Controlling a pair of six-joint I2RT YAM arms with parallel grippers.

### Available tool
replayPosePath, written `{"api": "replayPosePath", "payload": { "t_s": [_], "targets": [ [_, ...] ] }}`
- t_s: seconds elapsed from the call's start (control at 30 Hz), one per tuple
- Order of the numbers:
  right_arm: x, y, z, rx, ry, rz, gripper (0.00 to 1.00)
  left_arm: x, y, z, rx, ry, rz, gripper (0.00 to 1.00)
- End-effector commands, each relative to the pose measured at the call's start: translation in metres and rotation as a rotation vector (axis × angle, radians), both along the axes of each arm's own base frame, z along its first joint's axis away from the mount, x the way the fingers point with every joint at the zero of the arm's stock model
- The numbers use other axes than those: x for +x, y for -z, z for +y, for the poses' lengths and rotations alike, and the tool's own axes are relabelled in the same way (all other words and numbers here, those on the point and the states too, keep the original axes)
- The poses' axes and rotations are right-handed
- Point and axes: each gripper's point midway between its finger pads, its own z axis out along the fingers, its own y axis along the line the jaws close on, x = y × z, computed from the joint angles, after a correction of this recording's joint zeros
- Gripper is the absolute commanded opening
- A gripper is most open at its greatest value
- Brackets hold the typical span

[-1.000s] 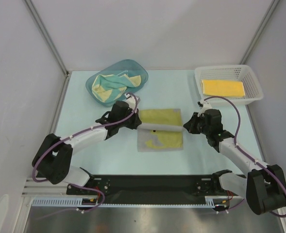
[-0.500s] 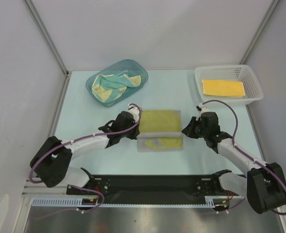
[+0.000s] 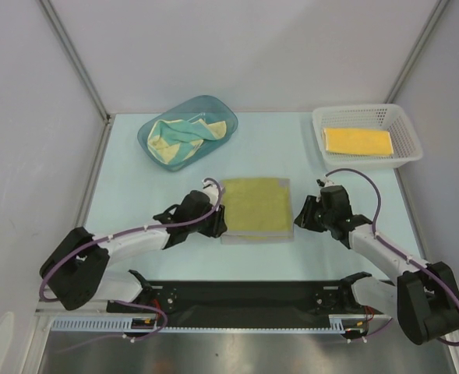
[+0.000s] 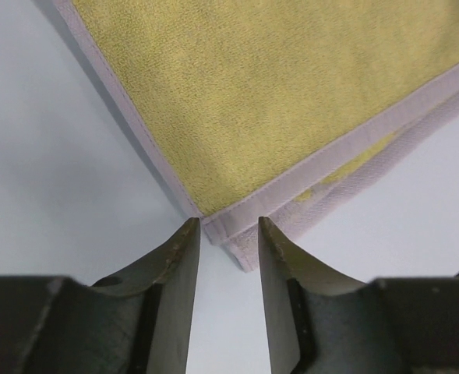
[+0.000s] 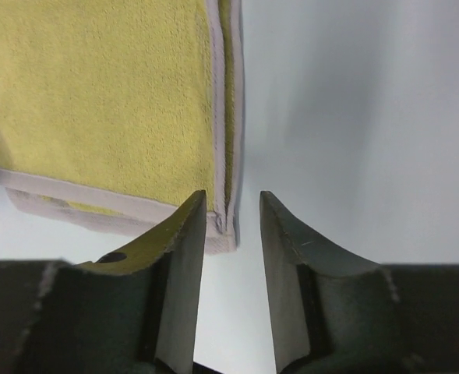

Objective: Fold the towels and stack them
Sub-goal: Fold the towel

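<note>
An olive-yellow towel [image 3: 254, 207] with a pale border lies folded in half on the table's middle, its two layers nearly aligned. My left gripper [image 3: 218, 224] sits at its near left corner [image 4: 231, 226], jaws open, the corner just beyond the fingertips, nothing held. My right gripper [image 3: 297, 218] sits at the near right corner [image 5: 223, 224], jaws open, empty. A bright yellow folded towel [image 3: 358, 141] rests in the white mesh basket [image 3: 407, 157]. Crumpled cream-and-teal towels [image 3: 179, 137] fill the teal tub [image 3: 213, 104].
The tub stands back left, the basket back right. Grey walls enclose the table on three sides. A black rail [image 3: 245, 296] with the arm bases runs along the near edge.
Both grippers carried the towel's far edge toward the near edge, folding it in half, then opened and let go of the corners.
</note>
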Motion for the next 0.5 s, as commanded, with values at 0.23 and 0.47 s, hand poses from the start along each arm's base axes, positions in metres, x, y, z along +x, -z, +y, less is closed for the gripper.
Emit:
{"api": "replayPosePath", "payload": {
  "t_s": [0.23, 0.47],
  "targets": [
    [0.006, -0.019, 0.006, 0.025, 0.048, 0.054, 0.37, 0.004, -0.020, -0.003, -0.068, -0.147, 0.052, 0.52],
    [-0.002, 0.002, 0.019, 0.037, 0.027, 0.110, 0.35, -0.001, -0.001, -0.016, -0.086, -0.151, 0.155, 0.51]
  ]
}}
